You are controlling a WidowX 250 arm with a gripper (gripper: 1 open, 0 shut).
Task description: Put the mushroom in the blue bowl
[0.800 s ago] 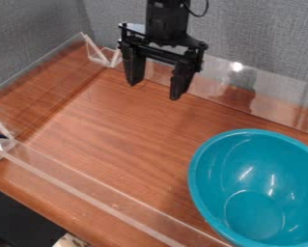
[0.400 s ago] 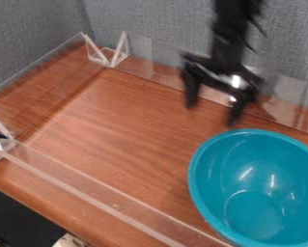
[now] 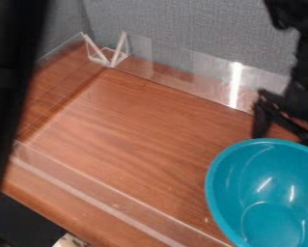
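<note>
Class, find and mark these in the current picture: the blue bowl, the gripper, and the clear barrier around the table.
blue bowl (image 3: 246, 154): camera view, on its upper left rim.
gripper (image 3: 287, 118): camera view, between its dark fingertips, above the bowl's rim.
clear barrier (image 3: 182, 66): camera view, on the back panel.

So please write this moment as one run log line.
gripper: open, empty, just behind blue bowl's far rim | blue bowl: upright, on wooden table, empty | mushroom: not in view

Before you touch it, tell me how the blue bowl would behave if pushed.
The blue bowl looks like glossy plastic, so probably stiff and light. On the smooth wooden table it would likely slide rather than tip, since it looks wide. Its shiny rim may be slippery to pinch.
</note>
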